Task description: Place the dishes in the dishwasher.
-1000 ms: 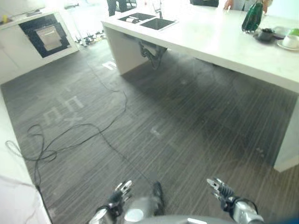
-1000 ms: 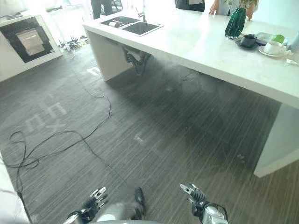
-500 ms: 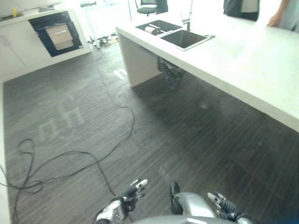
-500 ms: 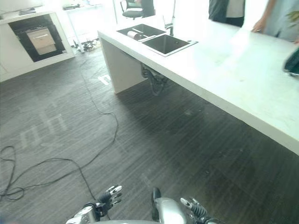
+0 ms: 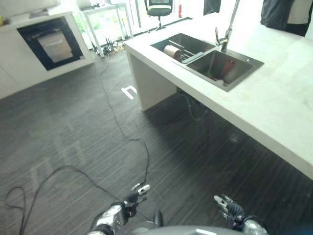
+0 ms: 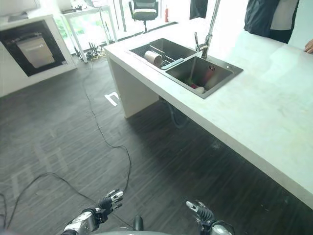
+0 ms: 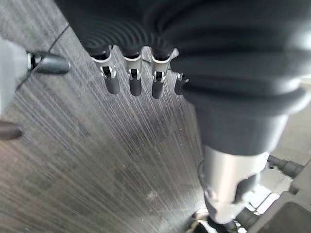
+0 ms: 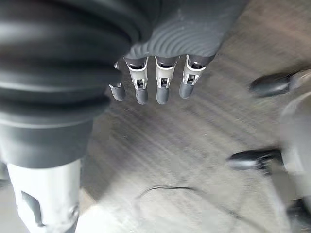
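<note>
A steel double sink [image 5: 208,56] is set into the white counter [image 5: 279,107] ahead on the right. A tan cup [image 5: 172,51] lies on its side on a rack in the far basin. A red item [image 5: 226,68] and a small pale piece [image 6: 199,89] sit in the near basin. A dark-fronted built-in appliance [image 5: 49,43] stands in the white cabinets at the far left. My left hand [image 5: 133,195] and right hand [image 5: 228,207] hang low over the floor, both open and holding nothing; their fingers [image 7: 131,82] [image 8: 160,85] hang relaxed.
A tall faucet [image 5: 226,32] rises behind the sink. A person in dark clothes [image 5: 286,14] stands behind the counter, and a person's hand [image 6: 308,46] rests on its far edge. A black cable [image 5: 117,117] runs across the dark striped floor. An office chair [image 5: 159,7] stands far back.
The whole picture has shifted: the camera has moved and turned, bringing the sink closer and to the middle right. Both hands stay low and empty.
</note>
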